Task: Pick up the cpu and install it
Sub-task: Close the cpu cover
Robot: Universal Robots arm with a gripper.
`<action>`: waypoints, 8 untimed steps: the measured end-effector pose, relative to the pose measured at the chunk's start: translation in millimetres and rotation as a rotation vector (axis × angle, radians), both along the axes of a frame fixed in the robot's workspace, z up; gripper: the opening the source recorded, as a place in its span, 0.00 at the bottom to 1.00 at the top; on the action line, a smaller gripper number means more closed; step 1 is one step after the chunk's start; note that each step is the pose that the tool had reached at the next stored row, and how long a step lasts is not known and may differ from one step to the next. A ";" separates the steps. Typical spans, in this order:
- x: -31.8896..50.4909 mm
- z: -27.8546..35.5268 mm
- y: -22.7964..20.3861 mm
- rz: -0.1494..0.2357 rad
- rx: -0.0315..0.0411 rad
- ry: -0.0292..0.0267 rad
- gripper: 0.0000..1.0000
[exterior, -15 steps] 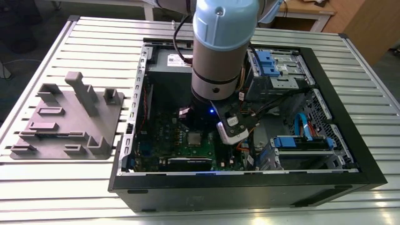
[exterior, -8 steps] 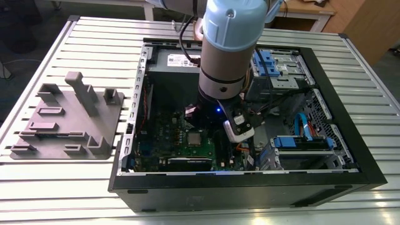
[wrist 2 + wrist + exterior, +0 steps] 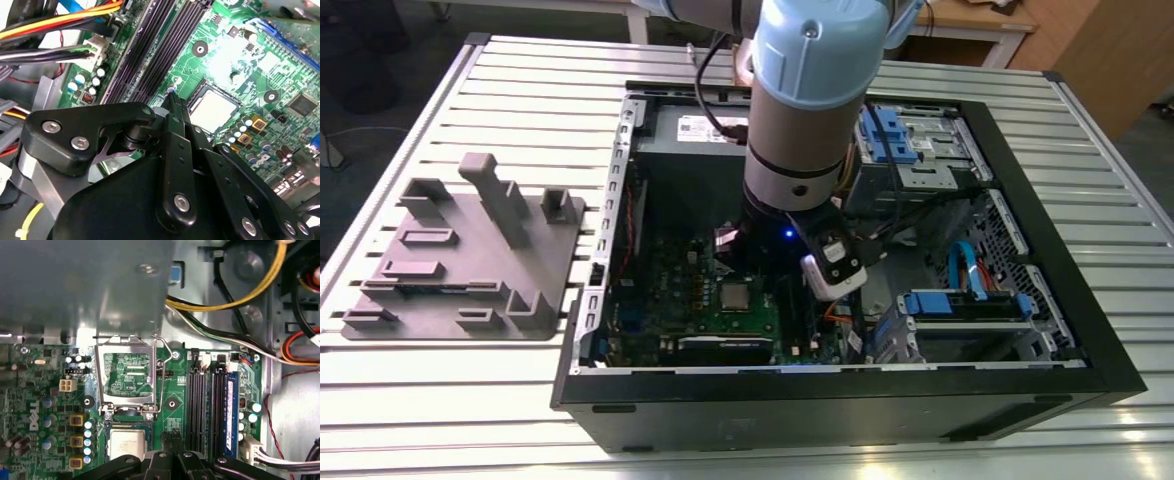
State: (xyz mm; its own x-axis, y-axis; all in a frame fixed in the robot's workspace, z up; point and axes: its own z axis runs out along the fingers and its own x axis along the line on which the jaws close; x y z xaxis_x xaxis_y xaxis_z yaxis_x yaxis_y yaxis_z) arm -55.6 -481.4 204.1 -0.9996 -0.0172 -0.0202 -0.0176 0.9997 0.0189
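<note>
The cpu [image 3: 127, 445] lies flat in its socket on the green motherboard [image 3: 45, 405], silver top up; it also shows in the second wrist view [image 3: 214, 107] and the exterior view [image 3: 736, 295]. The socket's metal load plate [image 3: 127, 374] stands open and raised behind it. My gripper [image 3: 173, 436] hovers just beside the cpu, towards the memory slots [image 3: 207, 405]. Its thin black fingers meet at the tips [image 3: 171, 98] and hold nothing. The arm [image 3: 801, 120] reaches down into the open computer case [image 3: 1067, 330].
Yellow, black and white cables [image 3: 240, 300] run across the case above the board. Drive bays with blue clips [image 3: 961, 305] fill the exterior view's right side of the case. A grey plastic fixture [image 3: 460, 255] with upright posts stands on the slatted table at the exterior view's left.
</note>
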 end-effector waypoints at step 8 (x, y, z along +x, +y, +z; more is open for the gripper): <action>0.0 -0.9 1.4 0.003 0.0034 -0.0005 0.10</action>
